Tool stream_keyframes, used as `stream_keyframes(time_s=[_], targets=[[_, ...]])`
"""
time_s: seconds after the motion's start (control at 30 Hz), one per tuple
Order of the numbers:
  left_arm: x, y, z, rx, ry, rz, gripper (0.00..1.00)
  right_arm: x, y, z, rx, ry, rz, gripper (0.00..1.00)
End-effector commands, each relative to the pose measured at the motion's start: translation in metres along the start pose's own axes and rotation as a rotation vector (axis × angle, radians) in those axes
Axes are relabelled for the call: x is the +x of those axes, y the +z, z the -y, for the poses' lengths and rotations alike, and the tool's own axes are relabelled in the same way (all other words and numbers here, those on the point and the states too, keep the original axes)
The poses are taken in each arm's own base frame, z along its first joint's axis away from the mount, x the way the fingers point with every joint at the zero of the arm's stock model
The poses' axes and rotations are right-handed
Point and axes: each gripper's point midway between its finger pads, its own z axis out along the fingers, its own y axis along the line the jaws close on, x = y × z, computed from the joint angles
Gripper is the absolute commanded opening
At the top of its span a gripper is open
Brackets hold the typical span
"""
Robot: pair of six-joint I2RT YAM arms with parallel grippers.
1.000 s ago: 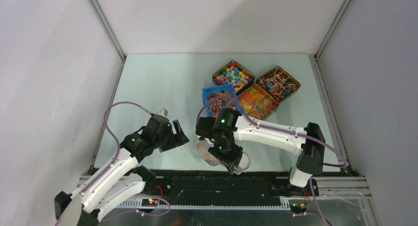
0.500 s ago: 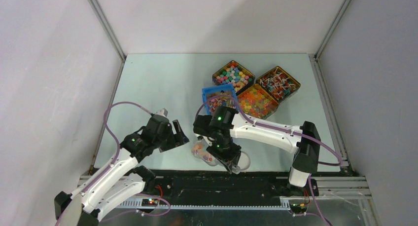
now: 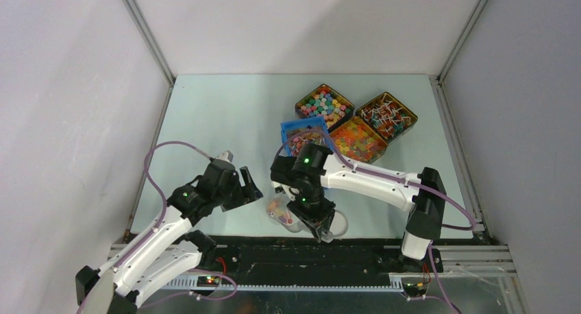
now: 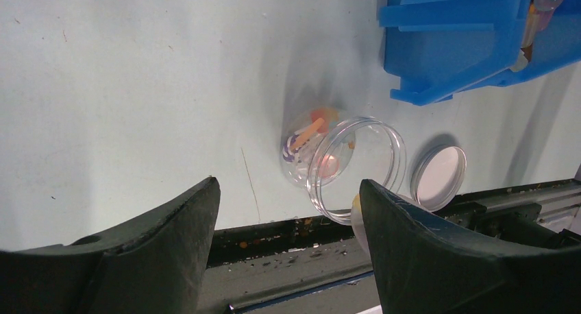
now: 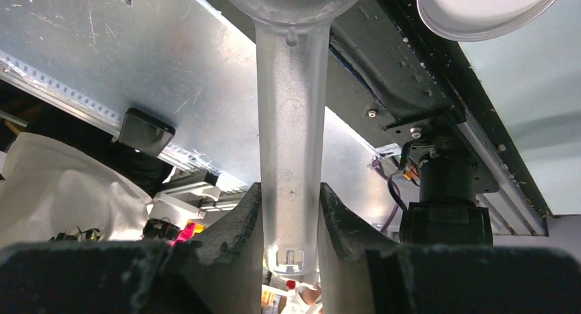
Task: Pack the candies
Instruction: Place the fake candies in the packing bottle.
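right tool (image 5: 291, 221) clamping scoop (image 5: 291, 108), wrist view only

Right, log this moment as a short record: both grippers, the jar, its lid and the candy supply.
left gripper: open, empty, hovering left of the jar
right gripper: shut on the scoop handle
jar: clear, lid off, a few candies inside
lid: on the table beside the jar
supply: three filled trays and a blue bin behind the jar
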Motion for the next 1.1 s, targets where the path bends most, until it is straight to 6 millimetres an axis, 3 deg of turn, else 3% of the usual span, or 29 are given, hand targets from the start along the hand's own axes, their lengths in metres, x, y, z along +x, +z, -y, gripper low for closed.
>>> stream_keyframes(time_s=[0.0,0.8,1.07], targets=[[0.0,0.002,-0.001,0.0,-0.006,0.002,0.8,0.007,-0.005,-0.001,-0.026,0.014,-0.042,0.0],[0.003,0.004,-0.004,-0.006,-0.01,-0.002,0.8,0.004,-0.009,-0.003,-0.134,0.048,-0.06,0.0],[0.0,0.002,-0.001,-0.004,0.004,0.0,0.8,-0.004,-0.016,0.0,-0.122,0.013,0.045,0.0]])
